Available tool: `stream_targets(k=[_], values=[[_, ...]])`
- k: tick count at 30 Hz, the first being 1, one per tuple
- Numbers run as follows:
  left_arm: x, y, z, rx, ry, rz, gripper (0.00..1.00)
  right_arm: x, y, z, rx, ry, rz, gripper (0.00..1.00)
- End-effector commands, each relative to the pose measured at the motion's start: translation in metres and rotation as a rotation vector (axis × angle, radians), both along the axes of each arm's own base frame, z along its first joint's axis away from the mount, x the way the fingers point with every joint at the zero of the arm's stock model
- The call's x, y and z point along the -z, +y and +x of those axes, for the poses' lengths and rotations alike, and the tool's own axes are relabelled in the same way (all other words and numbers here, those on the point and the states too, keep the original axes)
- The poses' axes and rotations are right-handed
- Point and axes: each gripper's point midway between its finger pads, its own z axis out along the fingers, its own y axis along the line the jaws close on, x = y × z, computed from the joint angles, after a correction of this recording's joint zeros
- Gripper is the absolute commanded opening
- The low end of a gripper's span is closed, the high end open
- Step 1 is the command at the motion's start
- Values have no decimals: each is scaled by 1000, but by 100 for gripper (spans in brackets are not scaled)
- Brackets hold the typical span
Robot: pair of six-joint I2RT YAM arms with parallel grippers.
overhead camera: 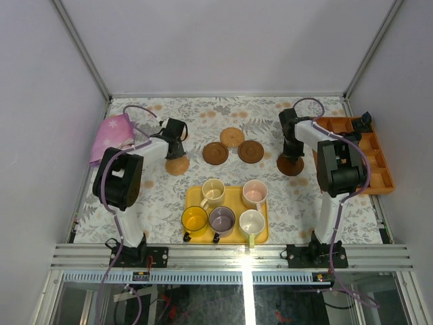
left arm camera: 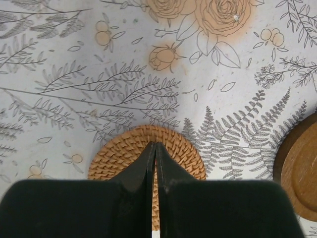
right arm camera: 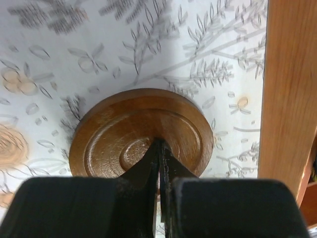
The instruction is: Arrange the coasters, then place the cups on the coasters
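Top view: cups sit on the yellow tray lower centre, coasters spread above it, with the left gripper and right gripper each over an outer one. Left wrist: jaws pinched shut, nothing held, tips at the woven coaster — light and grippy, should slide under pressure. Right wrist: also shut and empty, over the dark wooden coaster — stiff and slick, so I'd lift it by the rim.

Lighting's bright and even from overhead, soft shadows, one glare streak on the front rail. Right wrist view's blurry up top.
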Motion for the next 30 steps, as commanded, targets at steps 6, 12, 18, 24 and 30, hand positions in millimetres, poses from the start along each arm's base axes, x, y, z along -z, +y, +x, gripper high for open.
stream_targets(k=[6,12,18,24,30], values=[[1,-6,2,7,34,-26,0,36,22,35,-45,12,114,0],[-26,0,-1,6,-19,-10,0,40,32,37,-103,-3,166,0],[-57,-6,-4,19,-87,-67,0,33,38,43,-125,-32,195,0],[-46,-13,-25,38,-46,-122,0,25,47,47,-159,-69,244,0],[-15,-17,-44,38,39,-153,0,20,58,53,-179,-88,298,0]])
